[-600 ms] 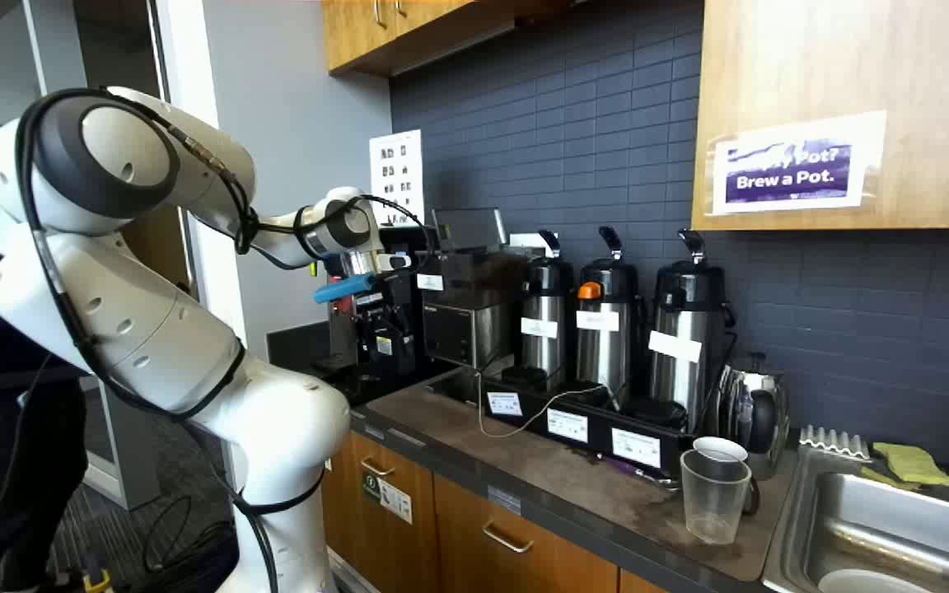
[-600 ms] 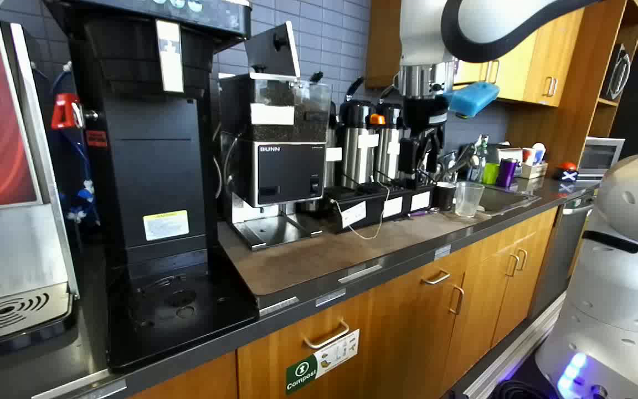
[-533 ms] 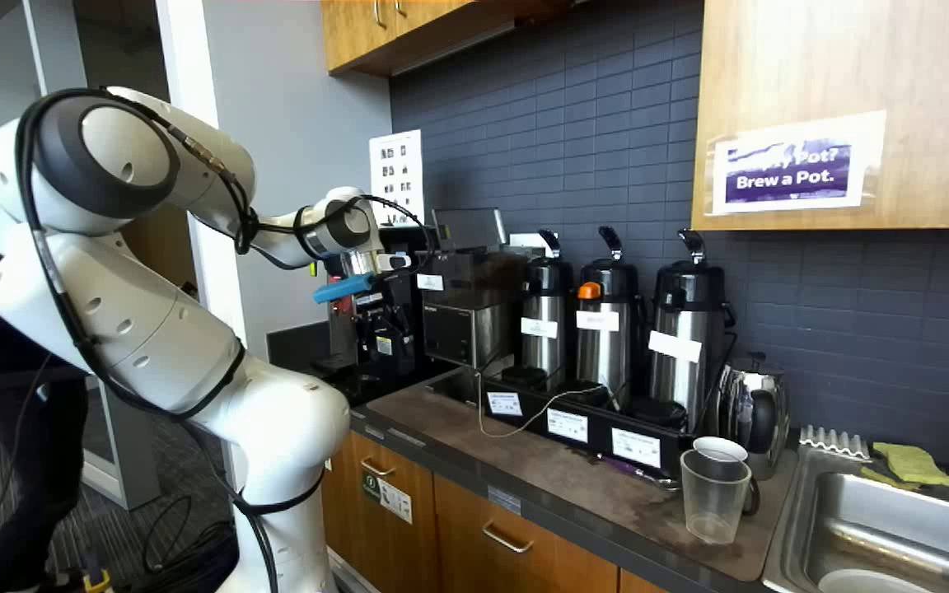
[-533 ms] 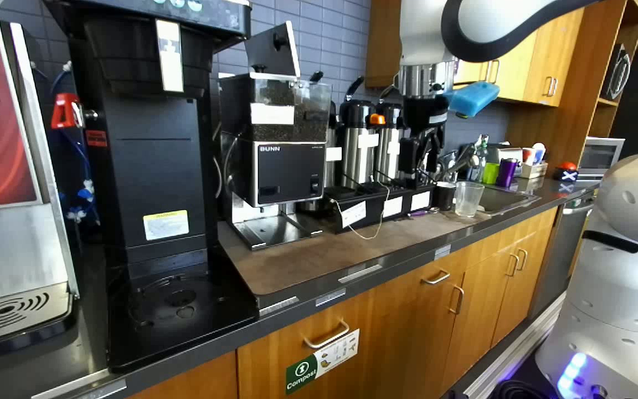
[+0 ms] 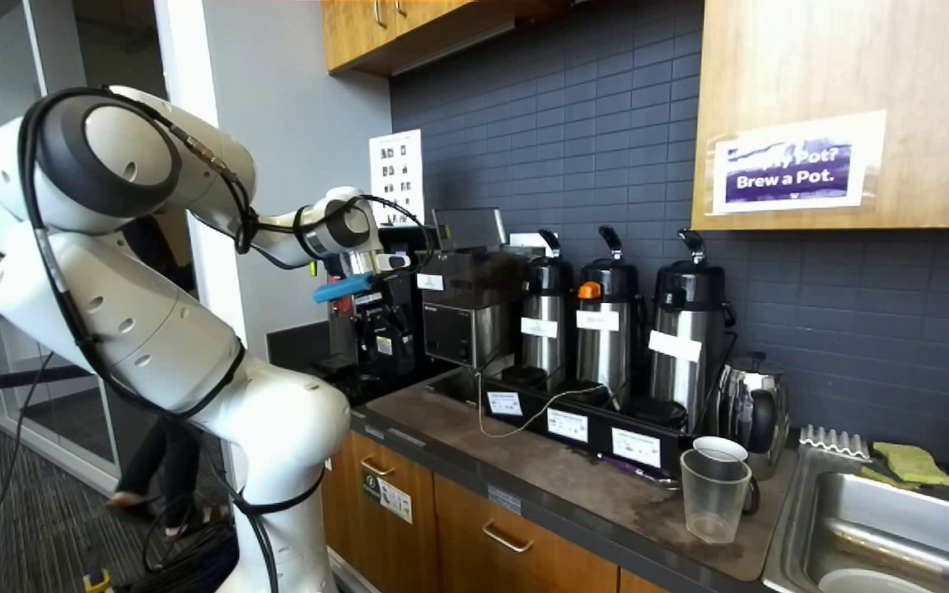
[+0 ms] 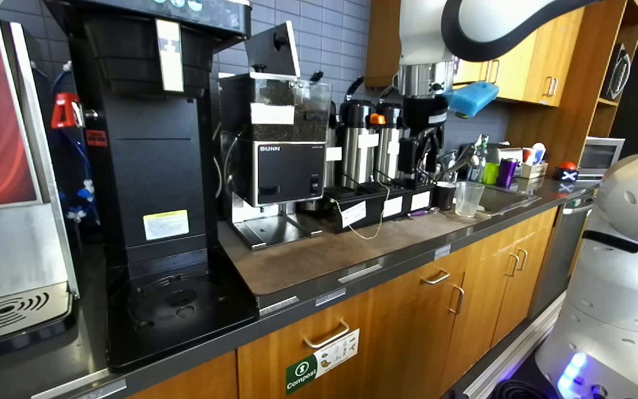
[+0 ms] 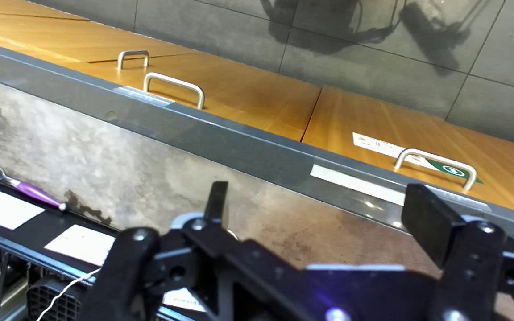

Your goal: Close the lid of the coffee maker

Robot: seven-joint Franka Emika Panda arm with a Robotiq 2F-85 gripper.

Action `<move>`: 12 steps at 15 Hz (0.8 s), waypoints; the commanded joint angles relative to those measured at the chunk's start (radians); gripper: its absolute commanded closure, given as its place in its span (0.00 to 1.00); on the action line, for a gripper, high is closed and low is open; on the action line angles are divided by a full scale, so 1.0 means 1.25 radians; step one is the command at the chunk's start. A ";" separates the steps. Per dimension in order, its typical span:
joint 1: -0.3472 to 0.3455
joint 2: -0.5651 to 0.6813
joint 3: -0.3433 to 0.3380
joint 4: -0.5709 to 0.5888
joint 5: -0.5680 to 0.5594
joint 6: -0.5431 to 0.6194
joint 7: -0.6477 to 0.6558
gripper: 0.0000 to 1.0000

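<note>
The lid is a flat dark flap with a knob. It stands raised and tilted on top of the coffee maker, a boxy black and steel machine with a see-through bean hopper. In both exterior views the lid is up and the coffee maker stands beside the airpots. My gripper is open with nothing between its fingers. In an exterior view the gripper points down in front of the airpots, apart from the lid and to its right. The lid is out of the wrist view.
Several steel airpots stand in a black rack next to the machine. A larger black brewer stands on its other side. A clear cup and a sink are farther along the counter. A wooden cabinet hangs above.
The arm, gripper and lid show no clear movement. In an exterior view, a person behind the arm has moved to the right.
</note>
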 commanded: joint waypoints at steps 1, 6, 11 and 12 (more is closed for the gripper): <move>0.020 0.026 -0.002 0.034 -0.013 -0.004 0.014 0.00; 0.024 0.048 0.007 0.115 -0.031 -0.014 0.007 0.00; 0.019 0.097 0.029 0.243 -0.072 -0.021 0.009 0.00; 0.018 0.107 0.034 0.269 -0.082 -0.019 0.009 0.00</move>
